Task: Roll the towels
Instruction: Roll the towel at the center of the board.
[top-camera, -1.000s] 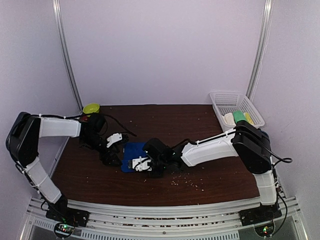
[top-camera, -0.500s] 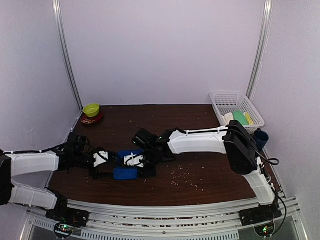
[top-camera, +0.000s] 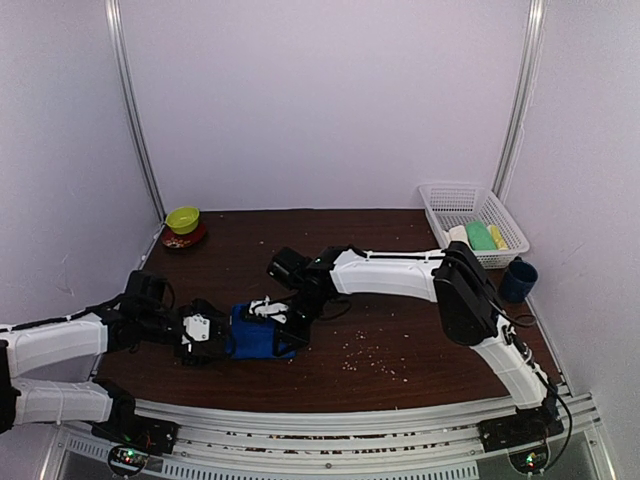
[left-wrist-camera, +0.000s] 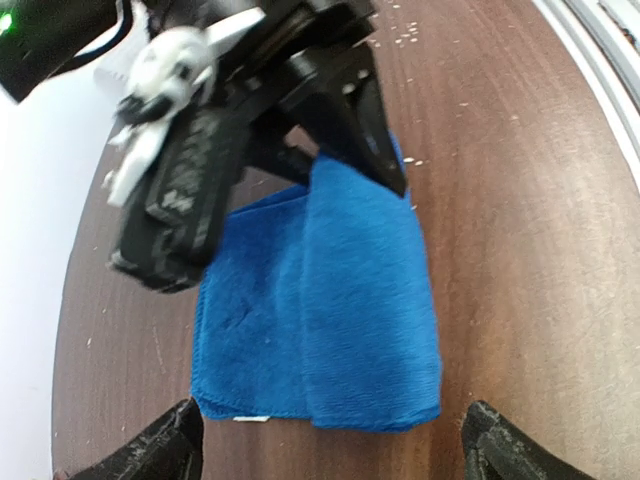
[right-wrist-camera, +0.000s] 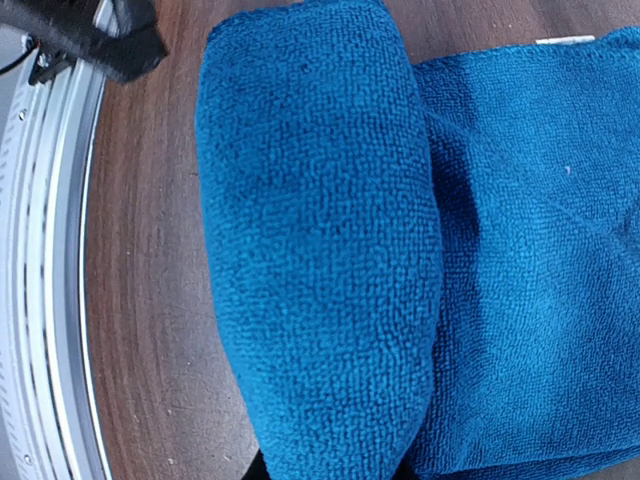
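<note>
Our right claw (top-camera: 287, 320) pinches the partly rolled royal blue cloth towel (left-wrist-camera: 320, 310) on the brown wooden table (top-camera: 250, 240); our left claw (left-wrist-camera: 335, 455) stands wide open. Flat cloth remains to roll.

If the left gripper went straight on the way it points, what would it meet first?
Probably the blue towel, whose near edge lies just ahead of the left gripper's open jaws; the right gripper sits beyond, at its far end.
</note>
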